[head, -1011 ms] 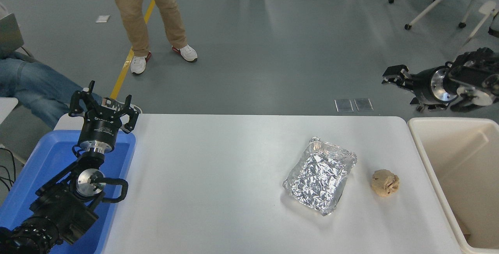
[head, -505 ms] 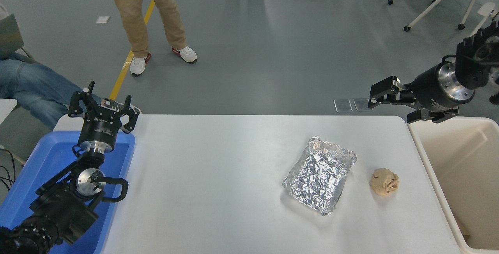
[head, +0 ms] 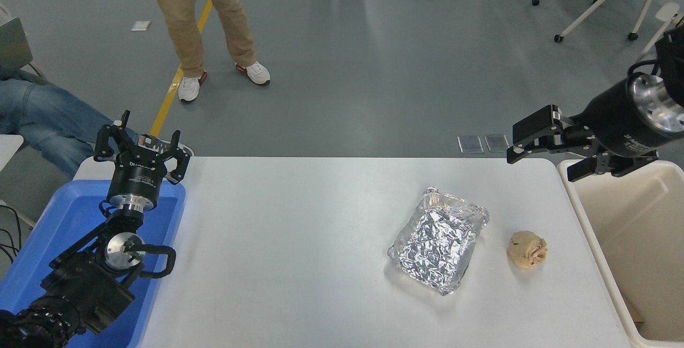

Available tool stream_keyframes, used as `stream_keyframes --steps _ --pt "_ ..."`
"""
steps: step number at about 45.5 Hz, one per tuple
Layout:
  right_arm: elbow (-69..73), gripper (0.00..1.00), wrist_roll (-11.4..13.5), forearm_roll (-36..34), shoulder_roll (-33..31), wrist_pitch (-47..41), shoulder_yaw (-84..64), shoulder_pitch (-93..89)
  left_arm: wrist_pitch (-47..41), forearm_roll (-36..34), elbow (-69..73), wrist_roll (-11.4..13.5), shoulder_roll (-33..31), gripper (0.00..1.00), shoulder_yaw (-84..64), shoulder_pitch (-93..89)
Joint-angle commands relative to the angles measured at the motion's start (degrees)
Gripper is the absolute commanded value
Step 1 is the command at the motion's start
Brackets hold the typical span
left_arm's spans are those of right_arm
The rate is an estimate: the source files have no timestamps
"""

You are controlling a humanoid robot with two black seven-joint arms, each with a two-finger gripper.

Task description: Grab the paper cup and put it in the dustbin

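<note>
— Foil, that's all I can make out in the middle: a crinkled foil tray [head: 439,239] on the white table [head: 299,252], with a crumpled paper ball [head: 527,249] just to its right. Where's the paper cup?

— I can't see one anywhere on the table. If it's in the dustbin [head: 636,241] at the right edge, the walls hide it from here.

— And the arms?

— The right gripper [head: 539,150] hangs above the far right corner of the table, just left of the dustbin's far rim, its fingers spread with nothing between them. The left gripper [head: 140,147] sits parked over the blue tray [head: 64,219] at the left, fingers apart too.

— How would a cup like that handle, do you reckon?

— Light and thin-walled, I'd guess; squeeze hard and it buckles. A gentle pinch across the rim or the upper wall would suit it.

— Room to move?

— Plenty. The whole left and middle of the table is bare; only the foil tray and ball sit near the dustbin, and its rim runs tight along the table's right edge.
</note>
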State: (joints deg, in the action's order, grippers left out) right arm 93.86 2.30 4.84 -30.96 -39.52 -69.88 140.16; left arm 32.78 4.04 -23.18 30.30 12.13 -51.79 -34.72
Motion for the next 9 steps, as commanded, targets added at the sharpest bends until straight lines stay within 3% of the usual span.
stream_keyframes --steps 1,9 --pt "0.7 1.0 0.0 0.1 4.3 -1.5 1.7 1.3 0.0 0.0 0.1 0.0 0.0 0.99 0.0 0.0" --pt "0.7 1.0 0.0 0.1 5.3 -1.5 2.5 0.9 0.0 0.0 0.0 0.0 0.0 0.99 -0.1 0.0"
